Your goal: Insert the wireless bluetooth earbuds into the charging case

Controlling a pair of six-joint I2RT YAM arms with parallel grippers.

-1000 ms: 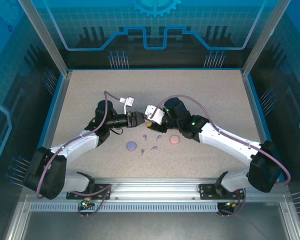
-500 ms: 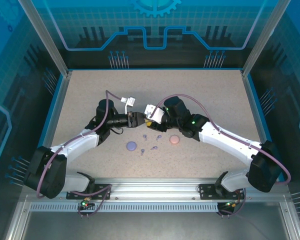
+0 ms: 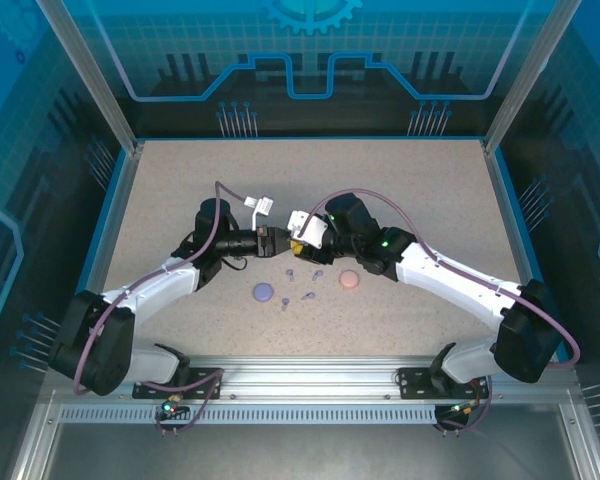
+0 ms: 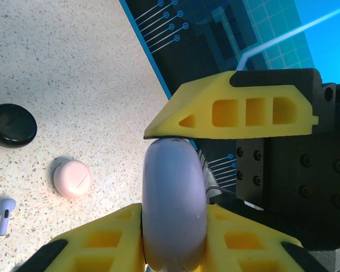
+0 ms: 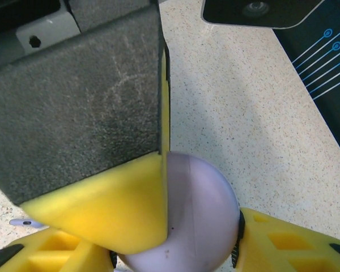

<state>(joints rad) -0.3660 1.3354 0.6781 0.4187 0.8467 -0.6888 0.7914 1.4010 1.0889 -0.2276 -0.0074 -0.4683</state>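
Where arms meet, left end effector (image 3: 276, 241) — and right end effector (image 3: 298, 238) — clamp lavender case (image 4: 173, 198).

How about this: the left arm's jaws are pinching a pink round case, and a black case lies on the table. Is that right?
Not quite. The round case in the left gripper's jaws is lavender, not pink, as the left wrist view shows. The black case does lie on the table, with a pink case near it.

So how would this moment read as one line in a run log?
left jaws: shut on lavender case | right jaws: on same case | lavender earbud: loose on table | pink case: closed, on table
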